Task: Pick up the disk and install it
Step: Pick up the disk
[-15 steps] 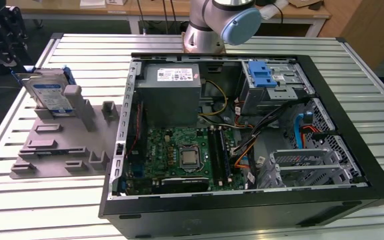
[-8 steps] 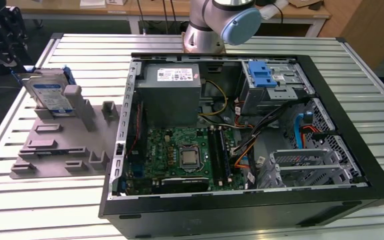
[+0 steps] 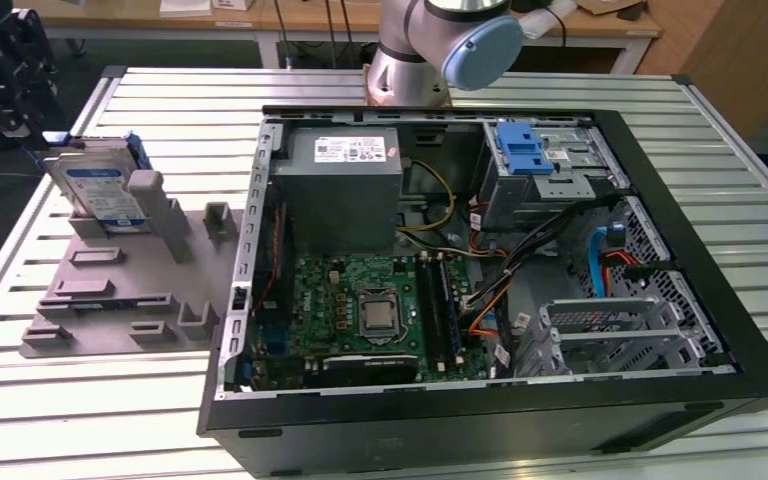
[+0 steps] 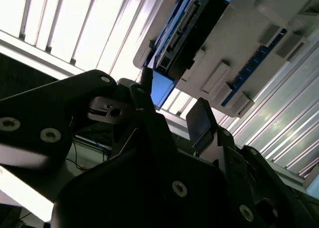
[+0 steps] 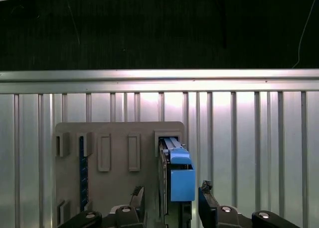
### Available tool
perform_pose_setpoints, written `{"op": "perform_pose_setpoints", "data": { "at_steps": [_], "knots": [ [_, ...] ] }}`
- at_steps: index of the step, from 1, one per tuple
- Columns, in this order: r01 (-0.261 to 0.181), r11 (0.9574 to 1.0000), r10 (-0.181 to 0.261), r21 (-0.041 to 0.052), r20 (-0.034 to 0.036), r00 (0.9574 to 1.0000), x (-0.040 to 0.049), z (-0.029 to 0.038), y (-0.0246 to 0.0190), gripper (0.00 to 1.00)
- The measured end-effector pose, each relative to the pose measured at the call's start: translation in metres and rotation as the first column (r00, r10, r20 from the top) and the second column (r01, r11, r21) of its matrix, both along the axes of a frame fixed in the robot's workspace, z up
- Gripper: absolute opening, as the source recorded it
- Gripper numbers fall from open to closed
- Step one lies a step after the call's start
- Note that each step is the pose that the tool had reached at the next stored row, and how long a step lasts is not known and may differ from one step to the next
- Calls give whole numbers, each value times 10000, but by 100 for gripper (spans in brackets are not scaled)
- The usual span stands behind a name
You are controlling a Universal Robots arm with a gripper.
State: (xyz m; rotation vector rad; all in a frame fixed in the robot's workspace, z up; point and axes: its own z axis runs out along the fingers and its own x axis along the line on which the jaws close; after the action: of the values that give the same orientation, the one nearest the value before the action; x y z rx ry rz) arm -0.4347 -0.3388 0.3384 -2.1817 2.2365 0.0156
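Ribbed aluminium slats form the desk [image 3: 157, 90], with workbenches behind it.

In the exterior view an open computer case [image 3: 704, 260] lies on the desk. A grey rack [image 3: 117, 290] sits just beside the case, on the exterior view's left. The disk [image 3: 101, 190] stands on edge in that rack, at the end away from the camera and apart from the case. Its white-and-blue label faces the camera, but the print is too small to read. The same goes for the white sticker on the power supply box [image 3: 344, 190] inside the case.

In the second wrist view the claw [image 4: 174, 101] hangs with its two fingers apart and empty. The disk [image 4: 192, 26] lies beyond them in the rack; from this dim angle, nothing seems to touch it.

In the first wrist view the claw [image 5: 171, 188] straddles the blue carrier end of the disk [image 5: 179, 173], one finger on either side.

I judge the disk to be stiff, dense for its size, smooth-sided and sensitive to knocks. Its plastic carrier probably flexes, so the best hold is squarely across the metal faces near the exposed edge.
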Motion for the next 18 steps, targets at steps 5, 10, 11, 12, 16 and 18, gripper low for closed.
{"op": "perform_pose_setpoints", "data": {
  "at_steps": [5,10,11,12,16,18],
  "knots": [
    [0,10000,0,0,0,10000,0,-3,0,55],
    [0,10000,0,0,0,10000,0,-6,0,62],
    [0,10000,0,0,0,10000,0,-7,0,62],
    [0,10000,0,0,0,10000,0,-8,0,62],
    [0,10000,0,0,0,10000,0,-9,0,69],
    [0,10000,0,0,0,10000,0,-9,0,69]
  ]
}}
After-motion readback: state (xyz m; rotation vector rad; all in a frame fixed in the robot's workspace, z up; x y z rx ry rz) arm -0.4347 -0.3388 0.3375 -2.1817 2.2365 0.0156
